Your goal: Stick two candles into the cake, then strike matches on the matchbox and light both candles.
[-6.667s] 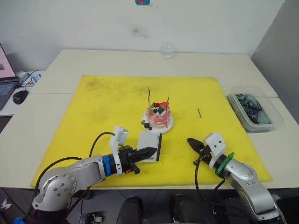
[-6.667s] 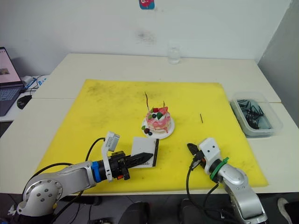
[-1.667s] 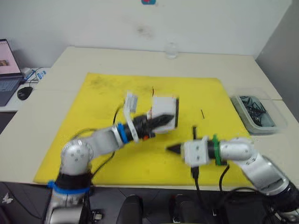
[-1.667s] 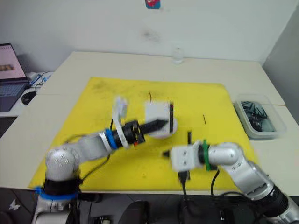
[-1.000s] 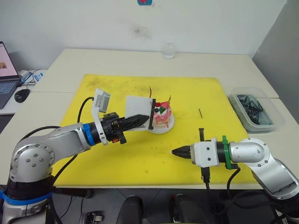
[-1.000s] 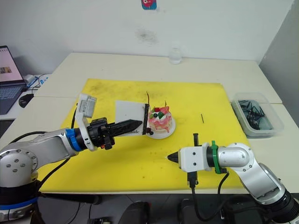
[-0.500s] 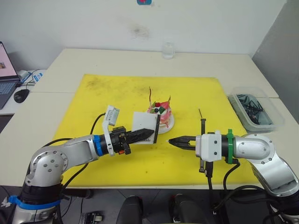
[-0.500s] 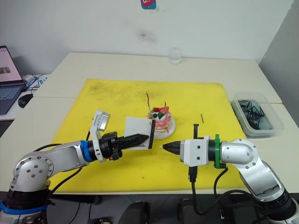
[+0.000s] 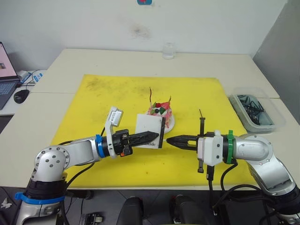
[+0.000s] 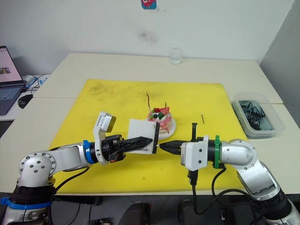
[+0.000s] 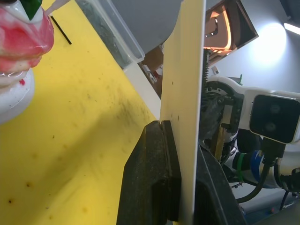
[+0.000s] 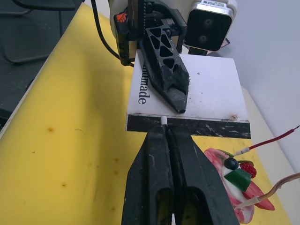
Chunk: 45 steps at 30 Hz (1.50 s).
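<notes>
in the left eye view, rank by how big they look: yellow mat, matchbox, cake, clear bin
1. yellow mat
2. clear bin
3. matchbox and cake look about alike; the matchbox is held up nearer the camera and hides part of the cake, so no ranking.

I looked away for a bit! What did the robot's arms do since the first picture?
The left claw lifted the matchbox off the yellow mat and holds it up on edge. The right claw swung in, bringing a match up to the black strip. The cake, both candles and the spare match stayed put.
</notes>
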### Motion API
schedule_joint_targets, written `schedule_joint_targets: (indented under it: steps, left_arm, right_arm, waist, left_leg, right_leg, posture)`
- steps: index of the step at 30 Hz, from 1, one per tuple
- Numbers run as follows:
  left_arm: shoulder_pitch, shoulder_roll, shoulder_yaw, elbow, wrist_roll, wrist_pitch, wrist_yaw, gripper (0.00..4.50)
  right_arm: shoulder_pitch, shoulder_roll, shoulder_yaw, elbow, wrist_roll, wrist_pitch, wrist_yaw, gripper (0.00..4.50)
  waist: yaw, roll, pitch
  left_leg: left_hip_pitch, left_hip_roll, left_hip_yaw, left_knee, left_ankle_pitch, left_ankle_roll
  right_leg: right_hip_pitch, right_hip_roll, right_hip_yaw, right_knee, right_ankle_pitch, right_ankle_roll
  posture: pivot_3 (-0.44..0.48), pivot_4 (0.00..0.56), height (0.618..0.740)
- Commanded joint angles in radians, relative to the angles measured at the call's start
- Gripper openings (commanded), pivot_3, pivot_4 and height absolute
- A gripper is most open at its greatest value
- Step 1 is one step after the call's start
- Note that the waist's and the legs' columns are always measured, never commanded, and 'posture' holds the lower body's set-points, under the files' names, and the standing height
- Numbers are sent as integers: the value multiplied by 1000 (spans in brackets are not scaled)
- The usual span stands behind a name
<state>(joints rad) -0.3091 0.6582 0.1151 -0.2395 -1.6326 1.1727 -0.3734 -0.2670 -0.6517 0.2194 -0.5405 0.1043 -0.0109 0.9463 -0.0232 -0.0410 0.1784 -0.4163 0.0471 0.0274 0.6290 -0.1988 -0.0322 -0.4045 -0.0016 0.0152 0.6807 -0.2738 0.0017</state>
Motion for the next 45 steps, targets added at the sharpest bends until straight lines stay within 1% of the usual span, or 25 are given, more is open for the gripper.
schedule_joint_targets:
  steps: [1, 15, 29, 38, 45]
  left_arm:
    - [-6, 14, 2, -14, -38, 12, -2, 0]
    - [-14, 16, -12, 13, -116, 23, 35, 0]
    - [-13, 12, -43, 8, -189, 12, 78, 0]
    - [2, 21, -41, 20, -171, 10, 86, 0]
    - [-1, 20, -42, 19, -156, 15, 74, 0]
  right_arm:
    - [-7, 13, 2, -2, -12, -57, -16, 20]
    - [6, 18, 34, 89, -51, -222, -16, 20]
    - [-3, 40, 41, 134, -88, -254, -34, 20]
    - [23, 0, -12, 95, -26, -260, -21, 20]
    - [24, -10, -19, 85, -32, -243, -33, 20]
  waist:
    - [0, 0, 0]
    - [0, 0, 0]
    - [1, 0, 0]
    - [2, 0, 0]
    - [2, 0, 0]
  left_leg:
    - [0, 0, 0, 0, 0, 0]
    - [0, 0, 0, 0, 0, 0]
    - [0, 0, 0, 0, 0, 0]
    - [0, 0, 0, 0, 0, 0]
    - [0, 0, 0, 0, 0, 0]
  right_leg:
    - [0, 0, 0, 0, 0, 0]
    - [0, 0, 0, 0, 0, 0]
    - [0, 0, 0, 0, 0, 0]
    - [0, 0, 0, 0, 0, 0]
    - [0, 0, 0, 0, 0, 0]
  posture:
    - [0, 150, 740]
    - [0, 150, 740]
    - [0, 150, 740]
    - [0, 150, 740]
    - [0, 150, 740]
